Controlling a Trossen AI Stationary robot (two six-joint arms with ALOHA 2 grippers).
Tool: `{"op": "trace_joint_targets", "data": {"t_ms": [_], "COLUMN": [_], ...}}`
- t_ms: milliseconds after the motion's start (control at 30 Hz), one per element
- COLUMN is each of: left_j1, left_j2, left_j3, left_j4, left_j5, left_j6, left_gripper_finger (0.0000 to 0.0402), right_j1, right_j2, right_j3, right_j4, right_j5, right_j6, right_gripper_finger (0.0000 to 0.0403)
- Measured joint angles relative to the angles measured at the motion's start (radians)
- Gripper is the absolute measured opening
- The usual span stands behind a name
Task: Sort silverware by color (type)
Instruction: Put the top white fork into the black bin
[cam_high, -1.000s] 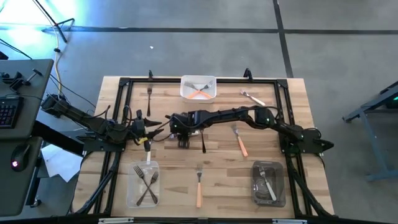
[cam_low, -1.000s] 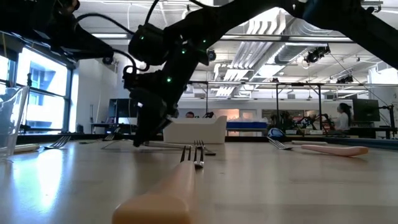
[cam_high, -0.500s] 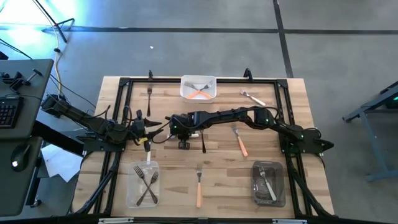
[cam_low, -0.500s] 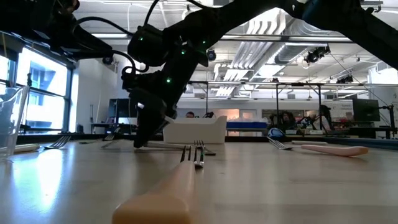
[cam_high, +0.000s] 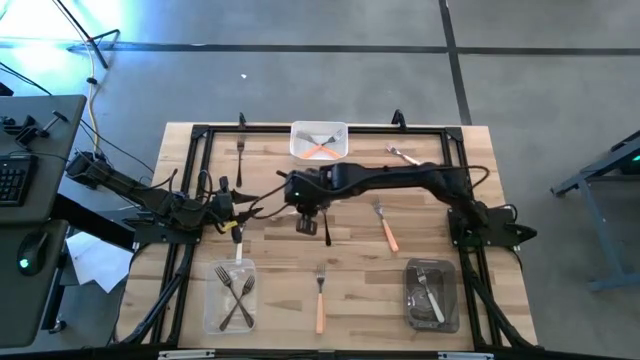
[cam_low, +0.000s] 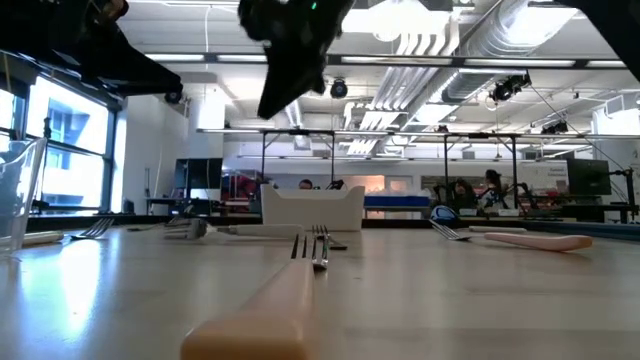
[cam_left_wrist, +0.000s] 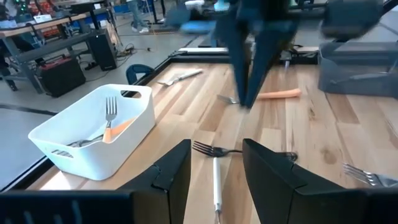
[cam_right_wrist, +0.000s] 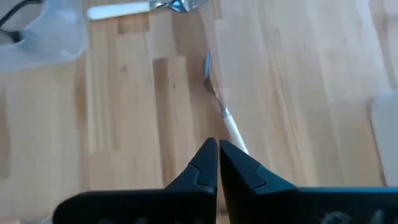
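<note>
Below the raised right gripper (cam_high: 306, 224), fingers pressed shut on nothing visible, dark-handled metal fork (cam_high: 327, 228) lies lengthwise just beside it.

tray (cam_high: 319, 141) back centre | trays (cam_high: 231, 296) (cam_high: 432, 295) front left, right | fork (cam_high: 320, 297) between

right end effector (cam_high: 306, 224) closed, lifted off table
</note>
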Motion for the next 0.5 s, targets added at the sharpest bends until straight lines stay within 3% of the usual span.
{"op": "trace_joint_targets", "data": {"t_ms": [233, 500], "left_j1": [0.0, -0.047], "left_j2": [0.0, 0.0], "left_j3": [0.0, 0.0], "left_j4": [0.001, 0.001], "left_j5": [0.0, -0.002], "left_j6": [-0.006, -0.016], "left_gripper_finger": [0.0133, 0.0133], "right_j1": [0.012, -0.041], "right_j2": [0.046, 0.215], "right_j3": [-0.001, -0.002], "right_j4": [0.06, 0.186], "right_j5": [0.053, -0.026], "right_j6": [-0.042, -0.181], "right_gripper_finger": [0.0013, 0.0125]}}
